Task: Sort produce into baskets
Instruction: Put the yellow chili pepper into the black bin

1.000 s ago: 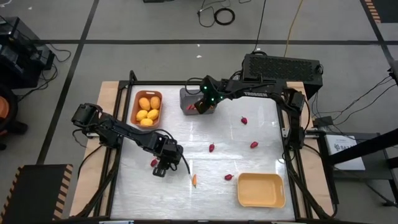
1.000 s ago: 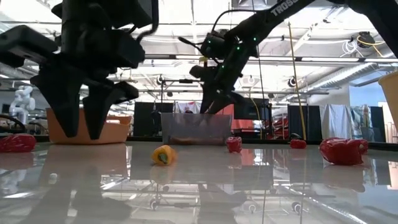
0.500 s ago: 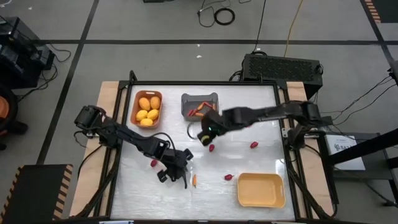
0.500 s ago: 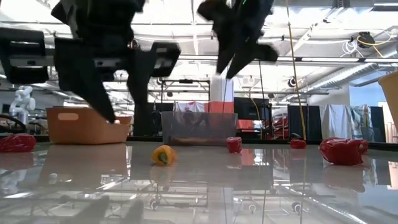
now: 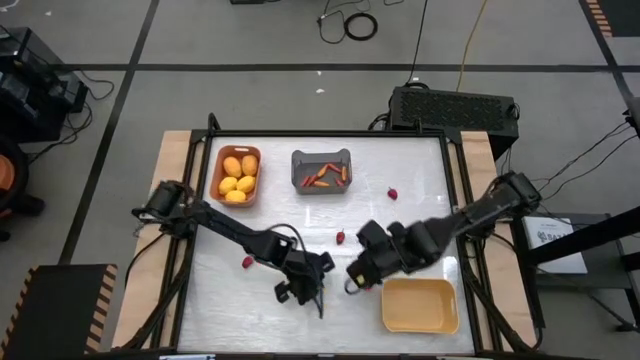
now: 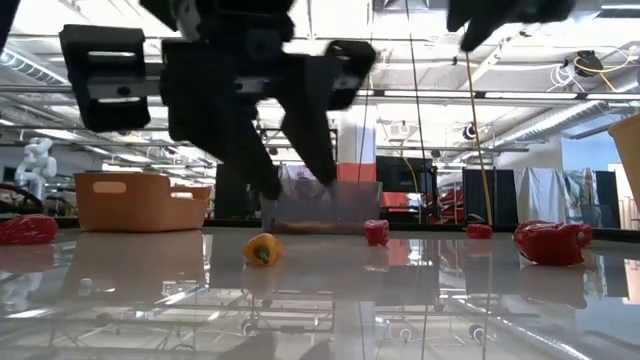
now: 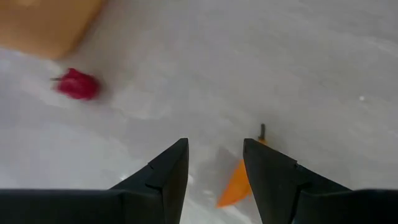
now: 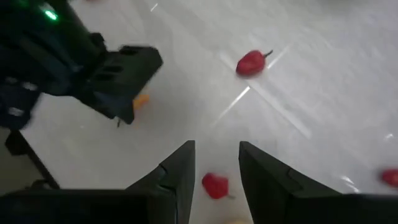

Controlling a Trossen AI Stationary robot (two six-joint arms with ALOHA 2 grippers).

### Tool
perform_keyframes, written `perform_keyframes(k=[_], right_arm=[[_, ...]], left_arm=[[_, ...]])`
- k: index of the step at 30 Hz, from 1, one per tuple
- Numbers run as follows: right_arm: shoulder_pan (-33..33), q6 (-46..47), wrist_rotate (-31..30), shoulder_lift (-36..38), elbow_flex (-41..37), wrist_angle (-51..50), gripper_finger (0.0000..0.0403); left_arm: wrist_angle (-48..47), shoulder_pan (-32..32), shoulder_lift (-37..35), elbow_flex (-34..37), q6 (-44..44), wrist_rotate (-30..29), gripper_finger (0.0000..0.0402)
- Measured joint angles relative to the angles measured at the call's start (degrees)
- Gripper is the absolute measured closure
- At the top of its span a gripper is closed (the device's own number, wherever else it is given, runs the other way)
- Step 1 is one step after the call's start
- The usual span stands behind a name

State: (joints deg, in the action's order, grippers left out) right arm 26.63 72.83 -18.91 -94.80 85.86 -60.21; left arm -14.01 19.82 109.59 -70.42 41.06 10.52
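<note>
My left gripper (image 5: 308,293) stands open over a small orange pepper piece (image 7: 238,185) that lies on the table just beside one fingertip. Open as well, my right gripper (image 5: 356,281) hovers above a dark-red berry (image 8: 215,185), which lies on the table below the gap between its fingers. The orange-brown basket (image 5: 236,175) holds several yellow fruits, and the grey basket (image 5: 321,170) holds orange-red peppers. At the near right sits the pale yellow basket (image 5: 420,306). More berries (image 5: 340,238) (image 5: 247,262) (image 5: 392,193) lie loose on the table.
The two grippers stand close together near the table's front, just left of the yellow basket. In the low view the orange pepper (image 6: 263,249) and berries (image 6: 376,232) (image 6: 550,243) lie on the shiny tabletop. Both arms reach in across the table's middle.
My right gripper has swung from the grey basket at the far edge toward the near edge, ending over a berry beside the yellow basket. My left gripper has gone toward the table's right edge, rolling about its own axis, and now stands over the orange pepper.
</note>
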Motion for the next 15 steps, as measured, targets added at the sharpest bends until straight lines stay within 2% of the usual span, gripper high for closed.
perform_keyframes(k=[7, 15], right_arm=[[6.98, 6.65, -5.02, -0.26, -0.02, -2.20, 0.0287], [8.35, 8.56, -5.47, -0.26, -0.05, -3.51, 0.0287]], left_arm=[[-12.73, 0.28, 5.80, -10.24, -0.11, 0.20, 0.0240], [-17.76, 0.28, 6.29, -10.80, -0.22, 0.24, 0.0240]])
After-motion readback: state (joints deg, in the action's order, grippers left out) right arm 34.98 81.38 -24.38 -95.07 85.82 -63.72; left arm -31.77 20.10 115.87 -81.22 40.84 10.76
